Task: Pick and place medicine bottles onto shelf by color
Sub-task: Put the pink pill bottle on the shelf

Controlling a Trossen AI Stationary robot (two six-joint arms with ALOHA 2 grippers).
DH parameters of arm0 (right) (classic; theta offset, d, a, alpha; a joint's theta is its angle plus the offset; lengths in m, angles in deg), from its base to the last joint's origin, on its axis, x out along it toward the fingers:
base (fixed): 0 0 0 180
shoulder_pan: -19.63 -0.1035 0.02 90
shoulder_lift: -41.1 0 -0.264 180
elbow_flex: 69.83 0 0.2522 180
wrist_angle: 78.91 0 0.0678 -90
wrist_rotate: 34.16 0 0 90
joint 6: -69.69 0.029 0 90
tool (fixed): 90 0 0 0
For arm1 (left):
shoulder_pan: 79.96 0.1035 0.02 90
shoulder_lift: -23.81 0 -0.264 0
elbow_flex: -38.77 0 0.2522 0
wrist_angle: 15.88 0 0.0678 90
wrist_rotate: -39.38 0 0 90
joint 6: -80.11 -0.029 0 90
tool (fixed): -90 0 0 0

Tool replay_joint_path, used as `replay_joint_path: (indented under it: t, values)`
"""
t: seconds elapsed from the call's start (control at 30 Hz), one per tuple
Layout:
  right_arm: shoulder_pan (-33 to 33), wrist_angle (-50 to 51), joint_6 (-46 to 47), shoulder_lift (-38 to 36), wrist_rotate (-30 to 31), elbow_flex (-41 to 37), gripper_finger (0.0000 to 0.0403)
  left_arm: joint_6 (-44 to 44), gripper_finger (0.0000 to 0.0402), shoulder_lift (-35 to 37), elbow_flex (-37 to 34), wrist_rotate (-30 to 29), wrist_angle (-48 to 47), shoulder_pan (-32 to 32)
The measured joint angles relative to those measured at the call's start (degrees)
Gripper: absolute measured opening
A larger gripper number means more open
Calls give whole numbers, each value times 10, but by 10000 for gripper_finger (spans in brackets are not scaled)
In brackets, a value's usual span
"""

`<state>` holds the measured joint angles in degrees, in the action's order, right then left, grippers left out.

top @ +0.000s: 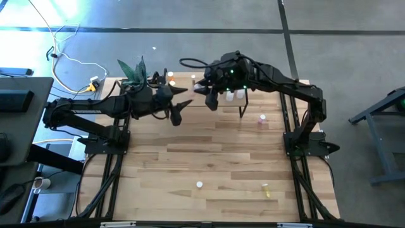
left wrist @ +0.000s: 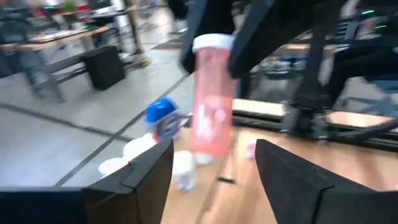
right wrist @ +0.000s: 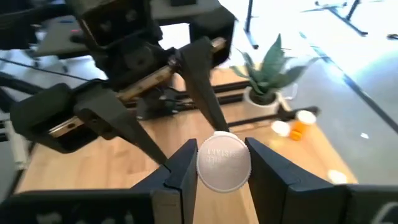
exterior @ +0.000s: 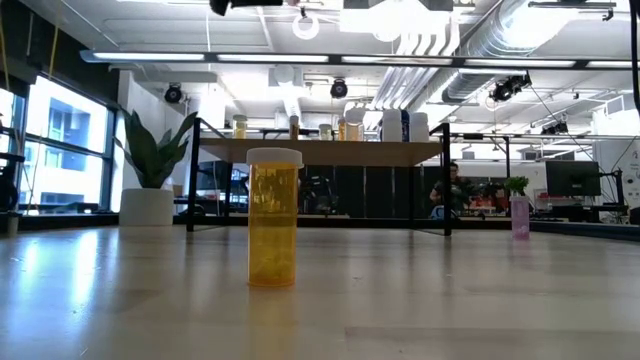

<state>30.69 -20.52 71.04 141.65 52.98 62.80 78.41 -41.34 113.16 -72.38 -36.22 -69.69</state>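
A pink medicine bottle [left wrist: 211, 118] with a white cap hangs in the air over the table's far middle, with my right gripper [right wrist: 222, 152] shut on it. My left gripper [left wrist: 214, 152] is open; its fingers stand on either side of the bottle's lower part, with a gap on both sides. In the high view the two grippers meet nose to nose, left [top: 183, 105] and right [top: 204, 90]. The shelf [exterior: 320, 152] stands on thin dark legs at the far middle and carries several bottles. My right arm hides most of it from above. My right gripper pinches the bottle's white cap [right wrist: 224, 163] between its two fingers, one on either side of the cap. The fingers [left wrist: 249, 37] come at it from above, slanting down from the table's right. The bottle hangs upright below them, clear of the table.
Loose on the table are a yellow bottle [exterior: 273, 215] near the front, an amber one with a white cap [top: 199, 185] and a pink one [top: 262, 118] at the right. A potted plant [top: 135, 71] stands at the far left. A blue-capped bottle [left wrist: 161, 117] and white ones [left wrist: 181, 169] stand beyond the grippers.
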Motion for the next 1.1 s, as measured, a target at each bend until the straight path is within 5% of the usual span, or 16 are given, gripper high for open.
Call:
replay_joint_path:
  t: [0.4,1.1]
  values:
    - [71,22,-32,48,11,0,99,0,217,13,0,-59,-24,62]
    - [107,84,-93,159,13,0,99,0,211,11,0,-33,-32,123]
